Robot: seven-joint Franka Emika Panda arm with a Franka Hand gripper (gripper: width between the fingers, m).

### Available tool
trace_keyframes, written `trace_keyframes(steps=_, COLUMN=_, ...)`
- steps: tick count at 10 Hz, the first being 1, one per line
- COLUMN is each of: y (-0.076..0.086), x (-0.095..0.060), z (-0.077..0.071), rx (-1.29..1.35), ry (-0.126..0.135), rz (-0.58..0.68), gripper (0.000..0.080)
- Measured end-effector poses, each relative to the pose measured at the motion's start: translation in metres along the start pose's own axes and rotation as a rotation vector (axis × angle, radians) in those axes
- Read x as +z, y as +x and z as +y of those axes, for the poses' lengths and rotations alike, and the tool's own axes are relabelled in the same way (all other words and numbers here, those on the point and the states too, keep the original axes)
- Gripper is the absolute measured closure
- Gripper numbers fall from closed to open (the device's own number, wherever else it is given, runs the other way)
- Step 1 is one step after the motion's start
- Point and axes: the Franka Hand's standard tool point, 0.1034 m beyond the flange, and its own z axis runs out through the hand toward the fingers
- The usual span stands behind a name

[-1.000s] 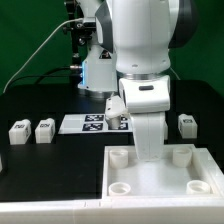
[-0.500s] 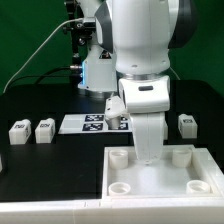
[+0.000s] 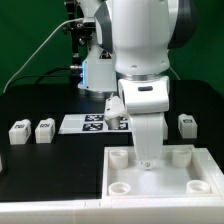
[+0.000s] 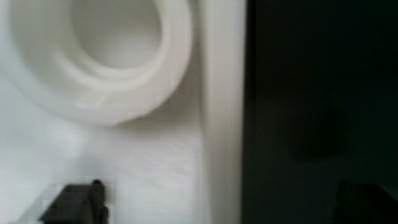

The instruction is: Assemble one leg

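Observation:
Three small white legs with marker tags lie on the black table: two on the exterior view's left (image 3: pixel 18 131) (image 3: pixel 44 130) and one on the right (image 3: pixel 186 124). The large white tray (image 3: pixel 165 185) with round corner sockets lies at the front. My gripper (image 3: pixel 148 160) hangs low over the tray's far edge between its two far sockets. In the wrist view the gripper (image 4: pixel 219 203) is open and empty. One fingertip (image 4: pixel 75 202) is over the tray (image 4: pixel 143 150) beside a round socket (image 4: pixel 98 50). The other finger is dark against the black table beyond the tray's wall.
The marker board (image 3: pixel 88 123) lies behind the tray, with another small tagged block (image 3: pixel 120 122) at its right end, partly hidden by the arm. A green backdrop and the robot's base with cables stand at the back.

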Motion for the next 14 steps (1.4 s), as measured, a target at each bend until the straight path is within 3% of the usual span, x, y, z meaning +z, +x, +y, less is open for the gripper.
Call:
trace_keyframes(steps=4, y=-0.001, x=0.000, z=0.000, rx=0.002, ry=0.000, rz=0.000, gripper=0.0150)
trace_keyframes(steps=6, y=0.000, x=-0.011, z=0.002, rx=0.031, ry=-0.015, rz=-0.002, gripper=0.0150)
trace_keyframes(steps=9, y=0.017, x=-0.031, z=-0.017, rx=0.263, ry=-0.016, rz=-0.014, gripper=0.0150)
trace_keyframes(steps=10, y=0.027, x=-0.032, z=-0.026, rx=0.486, ry=0.000, rz=-0.009, gripper=0.0150)
trace_keyframes(steps=12, y=0.049, x=-0.034, z=-0.031, rx=0.756, ry=-0.014, rz=0.002, gripper=0.0150)
trace_keyframes(steps=14, y=0.051, x=-0.033, z=-0.032, rx=0.974, ry=0.000, rz=0.015, gripper=0.0150)
